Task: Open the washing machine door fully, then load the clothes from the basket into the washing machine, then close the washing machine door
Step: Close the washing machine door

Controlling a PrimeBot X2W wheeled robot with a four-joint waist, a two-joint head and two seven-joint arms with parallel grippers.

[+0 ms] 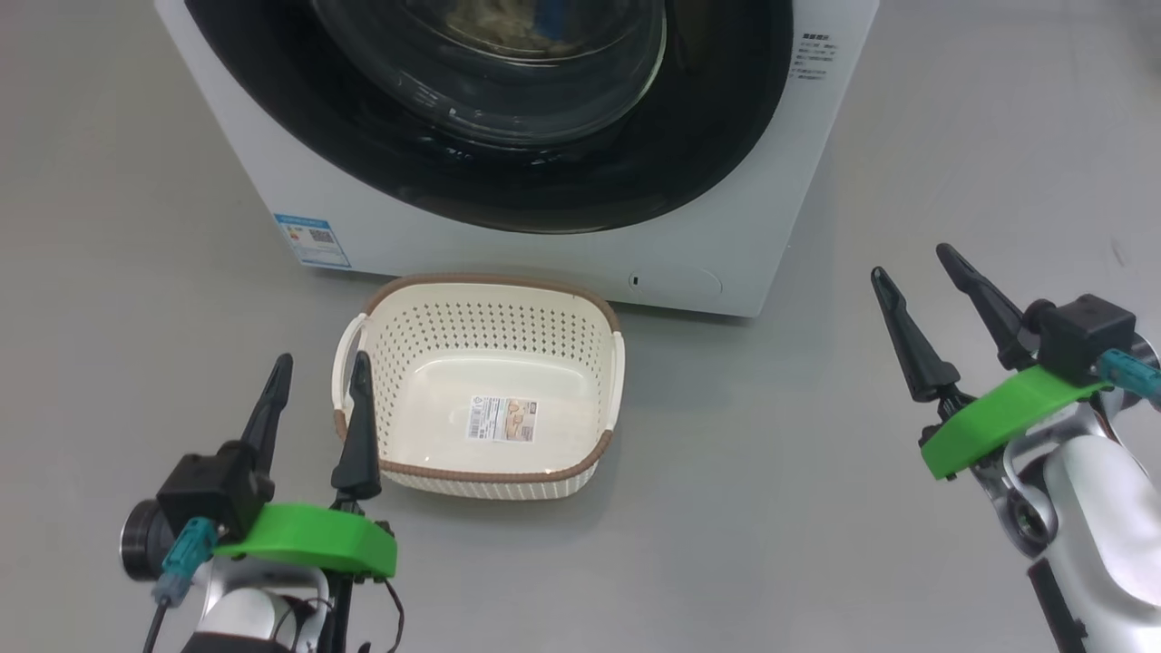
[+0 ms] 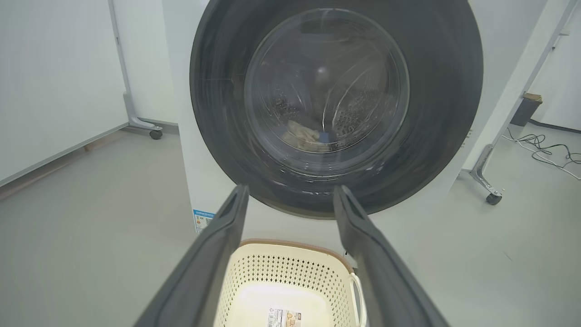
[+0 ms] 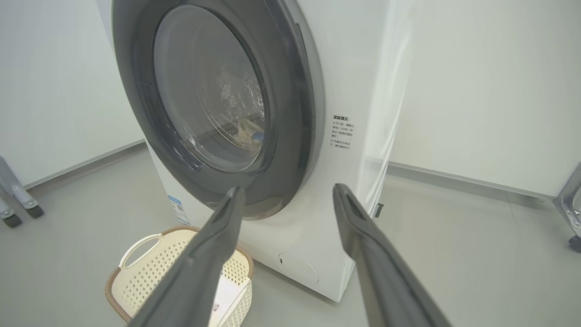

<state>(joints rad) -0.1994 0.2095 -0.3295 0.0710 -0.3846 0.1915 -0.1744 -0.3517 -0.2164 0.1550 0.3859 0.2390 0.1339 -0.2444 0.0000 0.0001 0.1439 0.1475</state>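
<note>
Hanging spread and empty, the left gripper and right gripper grasp nothing, probably because the loading is over: the cream-white perforated plastic basket with its brown woven-look rim sits bare just ahead of the left one, well to the left of the right one. Beyond both, the large round glossy black washing machine door lies against the big white front-loading washing machine. Cream-yellow clothes show dimly behind its glass; reflections blur their number, and the latch is hidden.
</note>
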